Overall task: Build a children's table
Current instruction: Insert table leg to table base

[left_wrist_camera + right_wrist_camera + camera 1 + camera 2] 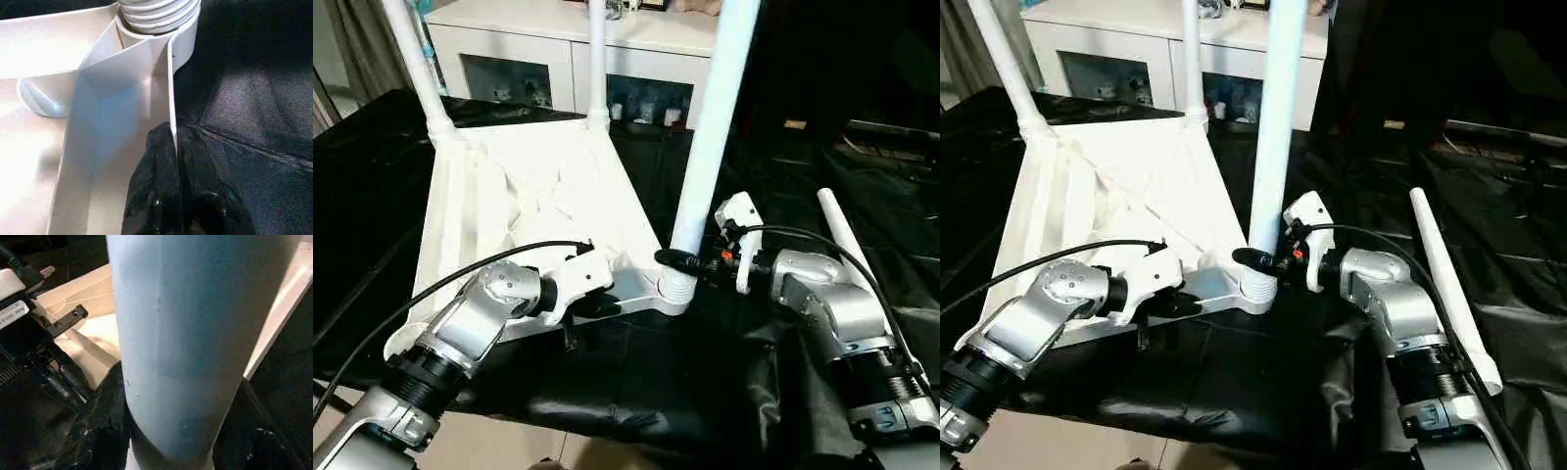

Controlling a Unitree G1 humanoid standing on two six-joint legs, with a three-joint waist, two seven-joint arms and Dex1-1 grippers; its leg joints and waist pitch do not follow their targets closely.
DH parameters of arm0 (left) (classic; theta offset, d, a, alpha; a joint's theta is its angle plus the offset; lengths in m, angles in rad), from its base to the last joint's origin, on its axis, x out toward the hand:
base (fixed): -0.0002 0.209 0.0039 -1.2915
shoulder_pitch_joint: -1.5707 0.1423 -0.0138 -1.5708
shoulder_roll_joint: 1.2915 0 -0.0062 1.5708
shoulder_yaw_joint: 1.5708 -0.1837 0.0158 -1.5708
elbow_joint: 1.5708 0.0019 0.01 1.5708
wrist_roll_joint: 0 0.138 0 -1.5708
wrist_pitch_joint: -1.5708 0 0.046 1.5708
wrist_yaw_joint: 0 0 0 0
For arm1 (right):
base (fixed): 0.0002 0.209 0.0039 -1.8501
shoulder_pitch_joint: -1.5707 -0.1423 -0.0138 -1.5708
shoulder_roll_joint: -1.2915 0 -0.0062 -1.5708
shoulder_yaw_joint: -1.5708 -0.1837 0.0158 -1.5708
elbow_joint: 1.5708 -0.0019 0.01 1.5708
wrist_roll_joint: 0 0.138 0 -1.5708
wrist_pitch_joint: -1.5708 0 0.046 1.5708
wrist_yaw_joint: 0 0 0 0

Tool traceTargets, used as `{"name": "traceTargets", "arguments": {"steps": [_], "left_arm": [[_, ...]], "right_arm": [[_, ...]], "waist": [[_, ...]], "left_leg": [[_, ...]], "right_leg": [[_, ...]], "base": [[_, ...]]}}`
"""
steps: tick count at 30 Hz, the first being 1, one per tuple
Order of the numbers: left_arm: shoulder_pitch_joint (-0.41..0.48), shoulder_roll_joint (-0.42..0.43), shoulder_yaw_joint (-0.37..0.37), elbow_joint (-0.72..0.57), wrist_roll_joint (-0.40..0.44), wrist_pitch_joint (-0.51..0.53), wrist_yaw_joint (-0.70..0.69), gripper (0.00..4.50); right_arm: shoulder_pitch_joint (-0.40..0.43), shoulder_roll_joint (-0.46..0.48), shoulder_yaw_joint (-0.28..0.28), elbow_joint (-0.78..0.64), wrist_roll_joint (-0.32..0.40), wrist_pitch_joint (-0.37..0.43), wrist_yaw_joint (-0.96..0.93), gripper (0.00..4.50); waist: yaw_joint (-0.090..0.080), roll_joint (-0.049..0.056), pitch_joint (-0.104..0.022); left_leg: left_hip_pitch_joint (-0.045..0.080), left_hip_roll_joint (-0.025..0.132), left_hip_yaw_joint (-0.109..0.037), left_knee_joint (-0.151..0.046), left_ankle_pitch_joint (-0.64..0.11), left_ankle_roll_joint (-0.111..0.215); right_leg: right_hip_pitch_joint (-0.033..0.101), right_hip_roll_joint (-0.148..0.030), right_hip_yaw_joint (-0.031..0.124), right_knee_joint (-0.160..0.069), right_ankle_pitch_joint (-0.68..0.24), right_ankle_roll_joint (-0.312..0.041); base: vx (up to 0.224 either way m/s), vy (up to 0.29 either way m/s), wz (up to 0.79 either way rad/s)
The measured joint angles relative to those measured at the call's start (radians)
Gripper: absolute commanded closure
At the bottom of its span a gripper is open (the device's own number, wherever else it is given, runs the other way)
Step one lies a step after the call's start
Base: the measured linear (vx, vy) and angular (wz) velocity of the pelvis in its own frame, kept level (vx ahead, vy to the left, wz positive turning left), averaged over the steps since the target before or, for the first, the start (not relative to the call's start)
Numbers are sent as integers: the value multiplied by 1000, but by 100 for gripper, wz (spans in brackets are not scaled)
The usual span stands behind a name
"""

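At the near corner socket of the upturned children's table [538, 186] on the black-draped bench [862, 196], your left gripper [597, 305] pinches the rim while your right gripper [680, 259] clasps the upright leg [710, 137]; turn the leg to screw it in.

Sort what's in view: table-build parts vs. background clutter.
Job parts:
- upturned white tabletop, edge pinched by left gripper
- near-corner leg, clasped by right gripper
- two far legs already standing
- loose fourth leg, lying on the black cloth

Just around:
- white cabinet with glass doors
- black cloth
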Motion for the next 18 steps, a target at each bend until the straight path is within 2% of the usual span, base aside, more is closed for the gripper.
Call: {"name": "traceTargets", "arguments": {"steps": [9, 18], "left_arm": [[0, -2, 1, 5, 1, -7, -1, 450], [0, -2, 3, 9, 2, -5, -3, 450]], "right_arm": [[-7, 6, -8, 13, 7, 16, -6, 266], [-46, 50, -46, 144, 32, -13, -26, 266]], "waist": [[1, 0, 0], [-2, 1, -1]], "left_leg": [[0, 0, 0, 0, 0, 0], [1, 0, 0, 0, 0, 0]], "right_leg": [[0, 0, 0, 0, 0, 0], [1, 0, 0, 0, 0, 0]], "base": [[0, 0, 0], [0, 0, 0]]}}
